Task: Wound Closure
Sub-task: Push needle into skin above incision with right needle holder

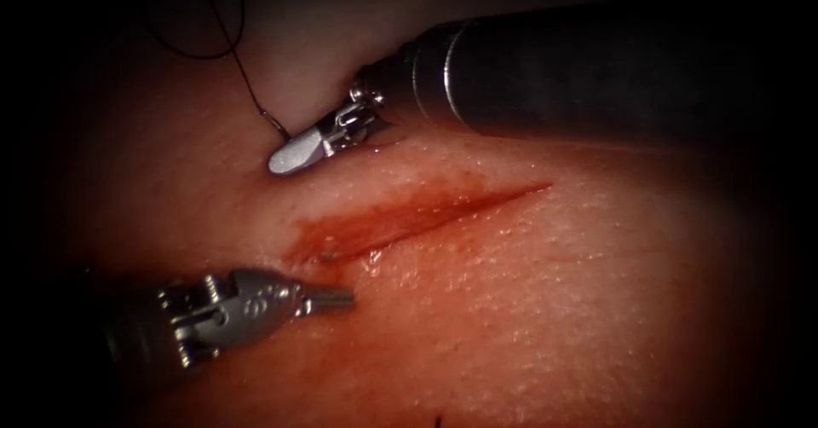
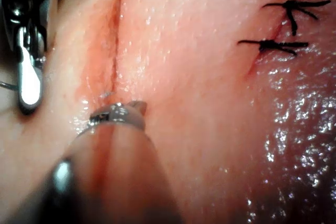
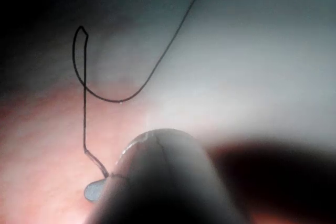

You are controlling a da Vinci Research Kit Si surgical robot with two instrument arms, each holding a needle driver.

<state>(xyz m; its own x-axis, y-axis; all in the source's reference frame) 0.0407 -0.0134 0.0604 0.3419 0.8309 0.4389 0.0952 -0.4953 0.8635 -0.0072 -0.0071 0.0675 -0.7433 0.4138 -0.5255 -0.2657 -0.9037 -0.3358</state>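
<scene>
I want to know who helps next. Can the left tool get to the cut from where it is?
Probably yes. The left tool, shut and holding nothing, sits beside the cut's left end with bare tissue between; the right tool holds the threaded needle above the cut.

The light sits brightest toward 4 o'clock in the endoscope view and fades into a dark rim (image 1: 51, 36) all round, deepest from 9 to 12 o'clock. At 12 o'clock, beyond the tissue (image 1: 554, 309), lies a pale, plain surface (image 1: 315, 44), softly lit.
</scene>
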